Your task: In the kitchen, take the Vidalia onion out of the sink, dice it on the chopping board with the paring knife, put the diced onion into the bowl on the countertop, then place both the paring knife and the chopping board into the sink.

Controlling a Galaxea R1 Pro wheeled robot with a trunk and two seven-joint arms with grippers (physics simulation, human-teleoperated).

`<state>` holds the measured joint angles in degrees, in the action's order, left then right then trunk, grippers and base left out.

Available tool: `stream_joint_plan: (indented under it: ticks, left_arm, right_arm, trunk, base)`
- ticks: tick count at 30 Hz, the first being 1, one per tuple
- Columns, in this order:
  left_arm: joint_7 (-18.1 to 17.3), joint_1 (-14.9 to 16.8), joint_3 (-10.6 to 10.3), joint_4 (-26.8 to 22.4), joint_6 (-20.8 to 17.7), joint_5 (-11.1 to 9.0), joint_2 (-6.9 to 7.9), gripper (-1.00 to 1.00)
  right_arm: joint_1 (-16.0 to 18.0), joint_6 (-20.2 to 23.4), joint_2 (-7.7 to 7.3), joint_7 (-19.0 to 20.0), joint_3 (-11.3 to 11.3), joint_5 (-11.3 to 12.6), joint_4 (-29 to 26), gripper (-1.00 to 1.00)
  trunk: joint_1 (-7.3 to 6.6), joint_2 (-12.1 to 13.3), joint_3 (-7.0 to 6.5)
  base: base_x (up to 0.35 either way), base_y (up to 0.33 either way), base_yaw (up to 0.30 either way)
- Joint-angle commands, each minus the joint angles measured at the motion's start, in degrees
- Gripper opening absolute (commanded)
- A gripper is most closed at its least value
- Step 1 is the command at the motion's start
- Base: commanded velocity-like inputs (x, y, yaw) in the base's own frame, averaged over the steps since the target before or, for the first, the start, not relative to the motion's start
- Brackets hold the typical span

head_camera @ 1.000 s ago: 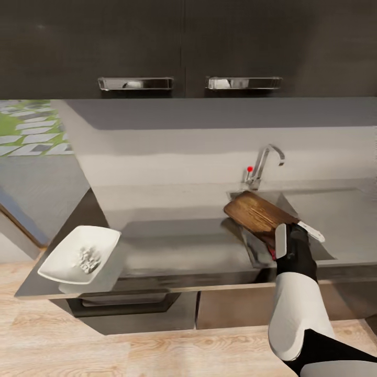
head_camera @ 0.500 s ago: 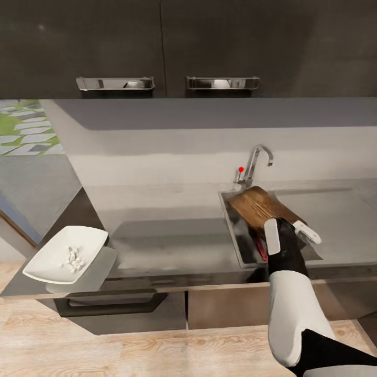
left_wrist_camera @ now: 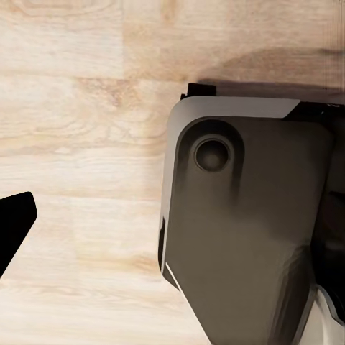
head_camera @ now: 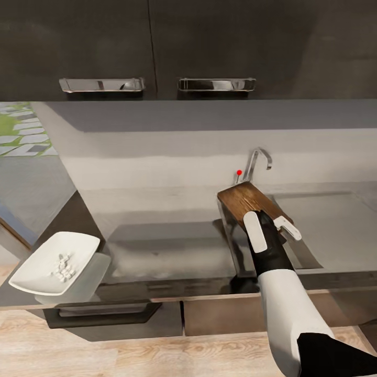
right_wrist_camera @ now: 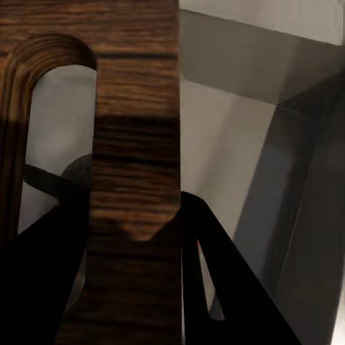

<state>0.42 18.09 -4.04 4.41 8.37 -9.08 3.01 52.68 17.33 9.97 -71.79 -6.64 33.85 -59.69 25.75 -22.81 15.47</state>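
Holding the chopping board [head_camera: 245, 201] over the sink [head_camera: 301, 251], the right gripper [head_camera: 267, 230] is at the final placing step in the head view, its fingers [right_wrist_camera: 215, 280] clamped on the board's handle end in the right wrist view, so lowering and release seem next; the left claw's state I cannot tell.

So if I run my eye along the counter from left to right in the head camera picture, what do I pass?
The bowl with diced onion in it, then a bare stretch of countertop, then the chopping board held in the right tool over the sink, then the flat drainboard.
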Motion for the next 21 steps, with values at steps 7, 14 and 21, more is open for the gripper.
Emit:
stream_joint_plan:
  ticks: [7,14,21]
  left_arm:
    - [0.0,0.1,-0.4,0.3,0.4,-0.5,-0.02,1.0]
    - [0.0,0.1,-0.4,0.3,0.4,-0.5,-0.02,1.0]
    - [0.0,0.1,-0.4,0.3,0.4,-0.5,-0.02,1.0]
  right_arm:
    - [0.1,0.3,0.03,-1.5,-0.2,0.2,-0.1,-1.0]
    - [0.1,-1.1,0.03,-1.6,-0.2,0.2,0.1,-1.0]
    - [0.0,-1.2,0.03,-1.5,-7.8,2.0,0.4,-1.0]
  trunk:
    - [0.04,-0.1,0.1]
    - [0.04,-0.1,0.1]
    - [0.04,-0.1,0.1]
  base:
    - [0.014,-0.092,0.162]
    - [0.0,-0.064,0.266]
    - [0.0,-0.004,0.064]
